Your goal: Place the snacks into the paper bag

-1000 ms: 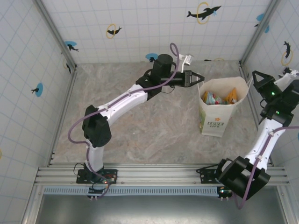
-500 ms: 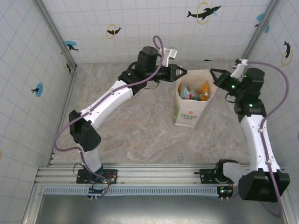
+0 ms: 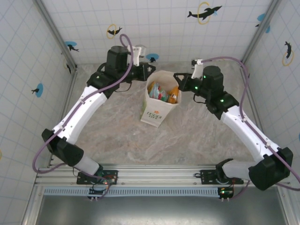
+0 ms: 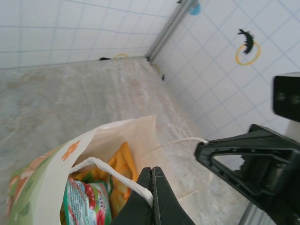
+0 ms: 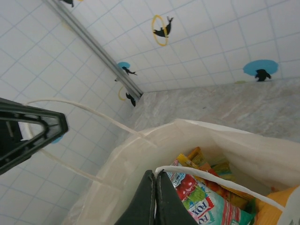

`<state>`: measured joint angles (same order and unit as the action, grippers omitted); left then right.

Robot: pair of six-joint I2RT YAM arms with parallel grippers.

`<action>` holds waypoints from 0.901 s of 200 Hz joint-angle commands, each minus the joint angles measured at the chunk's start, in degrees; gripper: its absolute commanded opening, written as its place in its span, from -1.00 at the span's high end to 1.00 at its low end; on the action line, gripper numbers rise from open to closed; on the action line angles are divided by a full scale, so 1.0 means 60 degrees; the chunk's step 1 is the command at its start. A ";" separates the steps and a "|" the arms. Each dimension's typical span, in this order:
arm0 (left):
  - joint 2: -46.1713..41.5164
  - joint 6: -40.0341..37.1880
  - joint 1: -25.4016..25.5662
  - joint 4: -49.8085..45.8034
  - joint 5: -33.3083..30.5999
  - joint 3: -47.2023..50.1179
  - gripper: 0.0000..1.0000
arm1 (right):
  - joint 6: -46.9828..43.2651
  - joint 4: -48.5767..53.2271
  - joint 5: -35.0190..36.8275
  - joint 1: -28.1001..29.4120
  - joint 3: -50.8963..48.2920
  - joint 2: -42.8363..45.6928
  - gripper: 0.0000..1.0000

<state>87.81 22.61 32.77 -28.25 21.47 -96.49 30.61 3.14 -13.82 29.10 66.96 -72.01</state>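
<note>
The cream-white paper bag is in the middle of the table, held between both arms and leaning slightly. Snacks fill its open mouth: orange, yellow and teal packets. My left gripper is at the bag's left rim, shut on one thin white loop handle. My right gripper is at the right rim, shut on the other loop handle. Each wrist view shows the opposite gripper pulling its handle taut.
Tiled white walls with dolphin stickers close the table on three sides. A metal corner post stands at the back left and another at the back right. The marble-patterned tabletop surrounds the bag.
Both arms have carried the bag leftward from the table's right side to its middle. The right arm swung in from the right wall. Both grippers stay shut on the handles.
</note>
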 commanded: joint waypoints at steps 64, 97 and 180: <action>-0.1553 -0.0023 -0.0365 0.0207 -0.0767 0.1327 1.00 | -0.0561 -0.0950 0.0802 0.0716 0.0830 -0.0479 1.00; -0.1749 0.0169 -0.0380 0.0357 -0.1060 0.1742 0.76 | -0.0716 -0.0777 0.0795 0.0712 0.0908 -0.0450 0.93; -0.2066 0.0494 -0.0539 -0.0327 -0.2469 0.1858 0.16 | -0.0887 -0.0321 0.0830 0.0705 0.1143 -0.0460 0.31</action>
<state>77.47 24.67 30.26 -28.77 10.72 -85.91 26.50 1.32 -9.72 33.17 70.28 -74.91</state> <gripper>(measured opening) 0.333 0.282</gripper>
